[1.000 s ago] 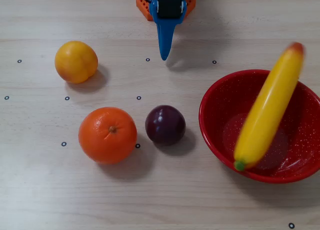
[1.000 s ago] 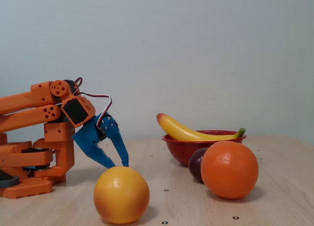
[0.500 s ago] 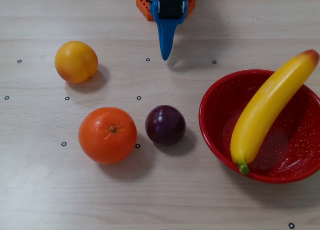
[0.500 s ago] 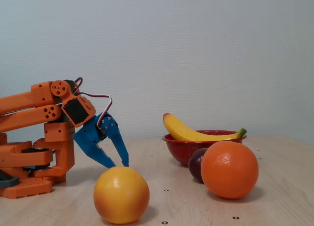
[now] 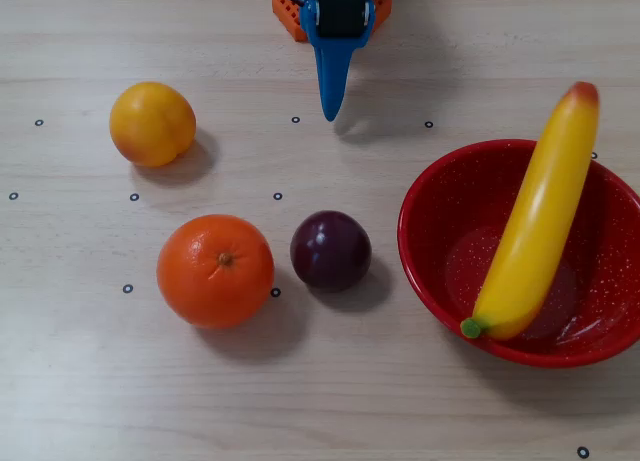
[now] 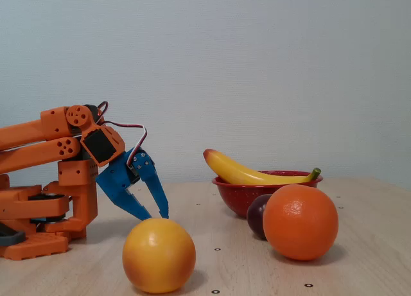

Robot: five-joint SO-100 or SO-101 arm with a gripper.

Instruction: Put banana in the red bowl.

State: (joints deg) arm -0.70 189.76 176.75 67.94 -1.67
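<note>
Since half a second ago the banana point(image 5: 534, 219) has swung in the red bowl point(image 5: 430, 271): in the overhead view its orange-red end has shifted left along the bowl's far rim, and its green stem tip now sits a little further left over the near rim. Nothing else has changed place. The banana lies across the bowl, its middle inside and both ends reaching past the rim — the reddish end sticks out beyond the far edge, the stem end rests on the near wall. In the fixed view the banana point(image 6: 247, 171) shows above the red bowl point(image 6: 234, 194), its red end raised to the left and its stem at the right.

The tool point(image 5: 328, 109) is well apart from the bowl, hanging just above the surface point(image 5: 320, 401) close to the arm's orange base point(image 6: 45, 209). In the fixed view the tool point(image 6: 155, 214) has its two blue fingers spread, with a clear gap between the tips, and it holds nothing.

Three round fruits rest on the surface. A yellow-orange fruit point(image 5: 152, 123) lies at the left of the overhead view, an orange point(image 5: 215, 270) nearer the bottom, and a dark plum point(image 5: 330, 250) just beside the orange, between it and the bowl. Small black ring marks dot the surface.
</note>
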